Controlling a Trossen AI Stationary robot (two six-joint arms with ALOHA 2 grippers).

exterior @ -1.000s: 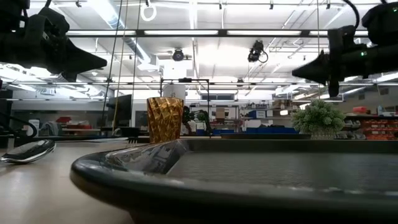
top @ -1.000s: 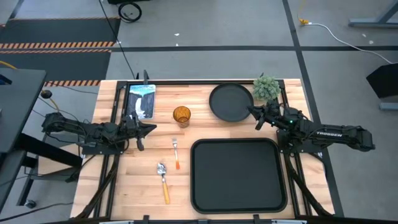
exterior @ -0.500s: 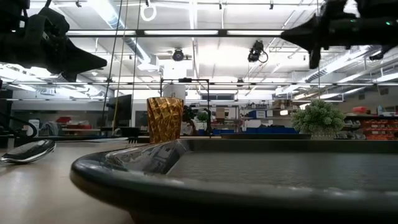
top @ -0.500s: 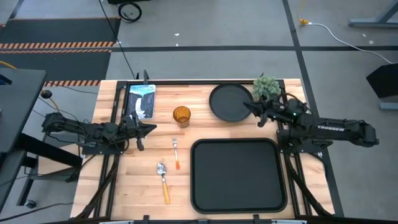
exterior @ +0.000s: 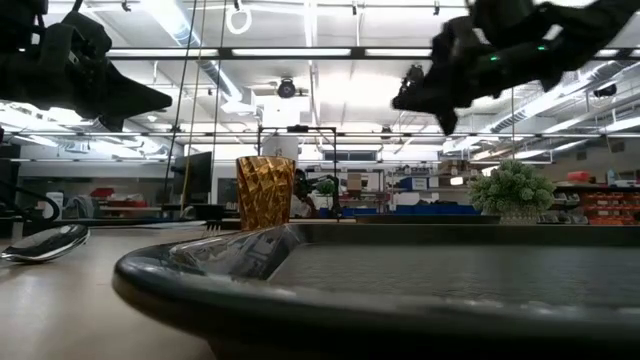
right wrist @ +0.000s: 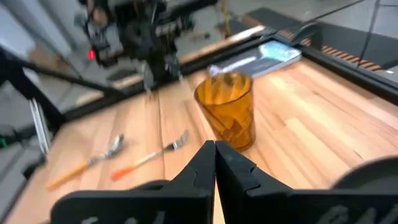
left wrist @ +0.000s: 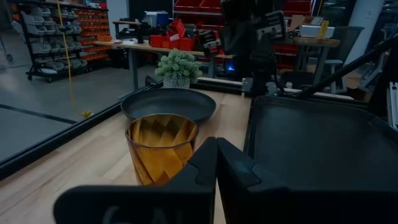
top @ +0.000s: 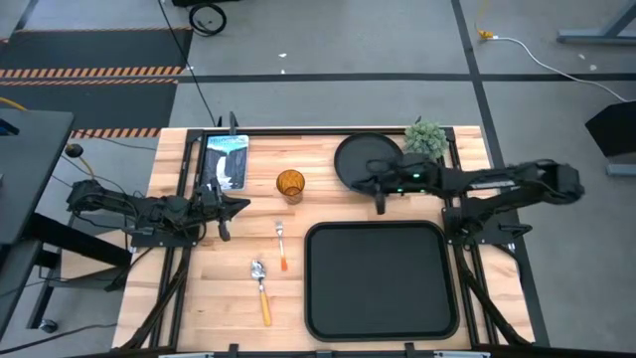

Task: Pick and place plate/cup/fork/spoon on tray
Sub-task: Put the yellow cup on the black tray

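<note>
The round black plate (top: 360,159) lies at the table's far middle, and the amber cup (top: 289,184) stands upright to its left. The fork (top: 281,245) and the spoon (top: 261,287) lie flat on the wood left of the black tray (top: 378,280). My right gripper (top: 371,185) is shut and empty, raised above the plate's near edge and pointing toward the cup (right wrist: 225,110). My left gripper (top: 241,207) is shut and empty, raised left of the cup (left wrist: 160,149).
A small potted plant (top: 425,139) stands at the far edge, right of the plate. A tablet-like flat item (top: 226,159) lies at the far left. Bare wood (top: 214,298) lies left of the spoon.
My right gripper has risen and reached toward the table's left edge, from beside the plant to above the plate's near edge, closer to the cup. It has stayed shut.
</note>
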